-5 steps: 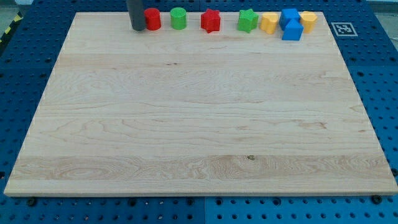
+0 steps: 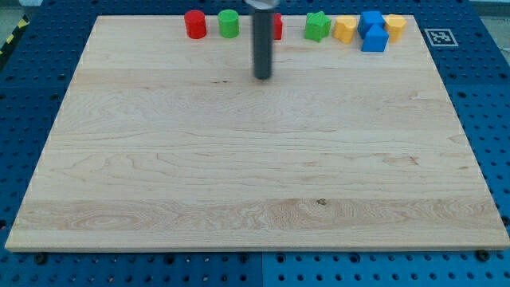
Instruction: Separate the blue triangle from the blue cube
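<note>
Camera view: my tip [image 2: 262, 76] rests bare on open board, touching nothing, well left of the blue triangle [image 2: 374, 39] touching the blue cube [image 2: 370, 20]. Still approaching, I judge; next, wedge between them.

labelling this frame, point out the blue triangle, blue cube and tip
blue triangle [image 2: 374, 40]: camera view, its front face
blue cube [image 2: 370, 19]: camera view, its top face
my tip [image 2: 262, 77]: camera view, the rod's lower end

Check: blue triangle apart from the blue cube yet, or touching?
Still together. The blue triangle sits against the blue cube, no gap visible. My tip is far off toward the view's left, touching neither.
</note>
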Controlling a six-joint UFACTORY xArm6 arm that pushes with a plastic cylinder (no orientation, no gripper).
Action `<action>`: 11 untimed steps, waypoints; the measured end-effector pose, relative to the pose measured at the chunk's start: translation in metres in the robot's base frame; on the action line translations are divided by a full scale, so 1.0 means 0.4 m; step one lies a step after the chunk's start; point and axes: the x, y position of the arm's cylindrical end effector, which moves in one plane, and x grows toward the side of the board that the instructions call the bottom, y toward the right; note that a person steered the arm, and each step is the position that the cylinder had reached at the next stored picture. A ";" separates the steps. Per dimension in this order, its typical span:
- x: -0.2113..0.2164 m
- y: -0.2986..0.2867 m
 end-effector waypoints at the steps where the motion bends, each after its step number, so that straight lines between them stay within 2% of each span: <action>1: 0.033 0.181; 3: -0.005 0.505; 4: -0.104 0.631; 5: -0.259 0.647; 6: -0.365 0.633; 7: -0.365 0.633; 9: -0.298 0.662; 11: -0.298 0.653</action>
